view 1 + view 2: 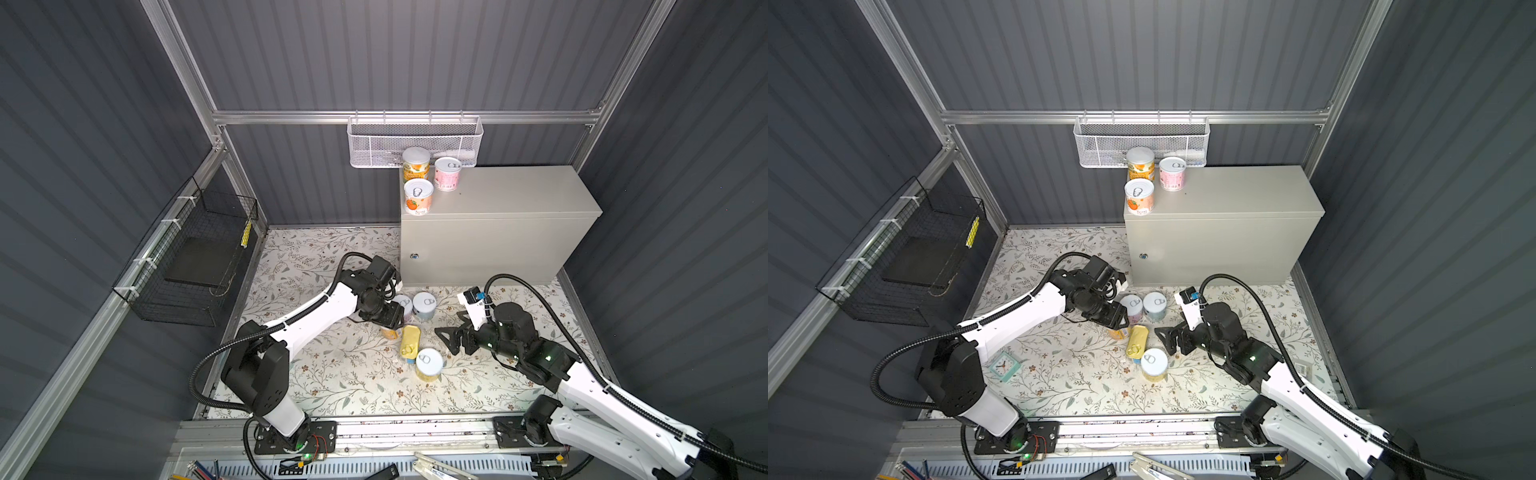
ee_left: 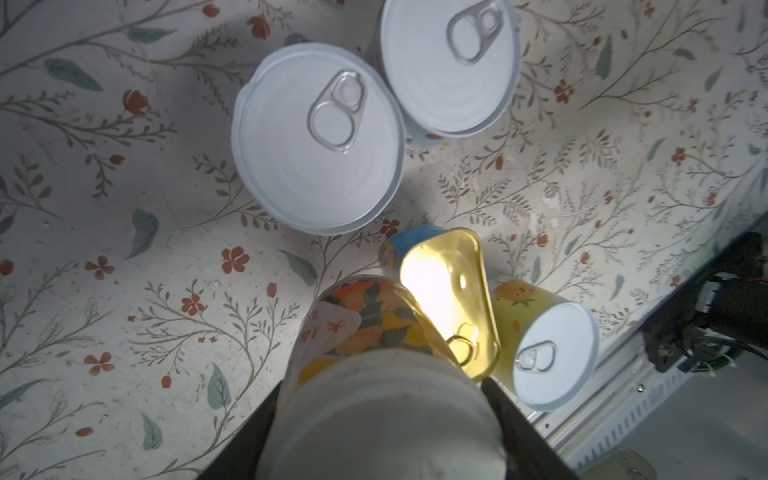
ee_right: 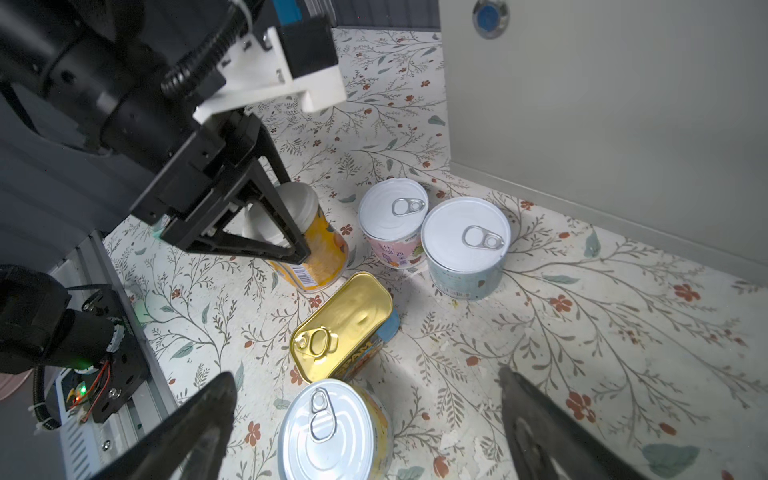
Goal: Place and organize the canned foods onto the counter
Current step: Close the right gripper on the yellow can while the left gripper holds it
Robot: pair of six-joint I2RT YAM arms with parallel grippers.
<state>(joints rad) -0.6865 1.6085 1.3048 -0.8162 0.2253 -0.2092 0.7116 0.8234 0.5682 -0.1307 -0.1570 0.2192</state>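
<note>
— Where are the canned foods?

— Three stand on the counter [image 1: 519, 195], bunched at its rear left corner: a white-lidded orange tin [image 1: 415, 164], a pink tin [image 1: 447, 173] beside it, and a pull-tab orange tin [image 1: 418, 196] further forward along the left edge. Four are on the flowered floor [image 1: 332, 374] below the counter's front.

— And the left gripper [image 3: 284, 226]?

— Its jaws are clamped on a tilted orange can [image 3: 320, 253] with a white lid. Both top views hide most of that can under the gripper. The right wrist view shows the clamp and the barcode.

— The right gripper [image 1: 444, 341]?

— Jaws spread wide with nothing between them, near the yellow can [image 3: 332, 432]. The gold oblong tin [image 3: 340, 328] lies between that can and the clamped one. A pink can [image 3: 392, 224] and a pale-blue can [image 3: 465, 249] stand side by side nearest the counter.

— Anything else?

— A top view shows a teal clock [image 1: 1004, 366] beside the left arm. The wrist views miss it.
</note>
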